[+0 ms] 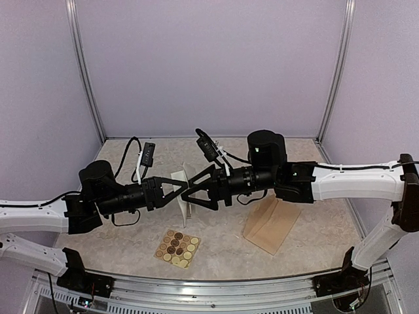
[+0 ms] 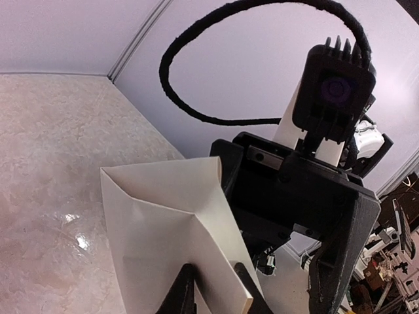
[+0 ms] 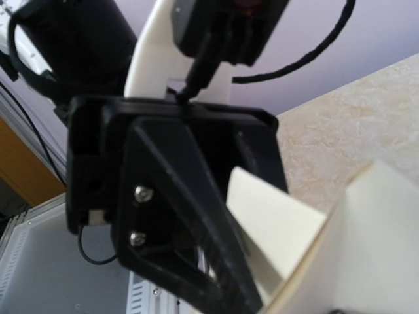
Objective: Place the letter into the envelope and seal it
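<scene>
top external: left gripper [image 1: 182, 190] pinches folded cream paper letter [image 1: 185, 209] left of tan kraft envelope [image 1: 272, 226]; right gripper [image 1: 193, 190] spread. i'd flatten fold first.

place: robot lab cell | cues: lilac panel walls [image 1: 209, 65], alu posts [image 1: 88, 78], marble-look table [image 1: 222, 252]

Centre's blocked for me: left gripper [image 1: 182, 188] and right gripper [image 1: 194, 191] sit nose to nose above mid-table, the letter [image 1: 186, 208] standing upright between them. The sticker sheet [image 1: 177, 247] lies flat near-left, the envelope [image 1: 272, 226] flat beneath my right forearm. Bare table [image 1: 222, 252] between those two gives me a lane.
</scene>
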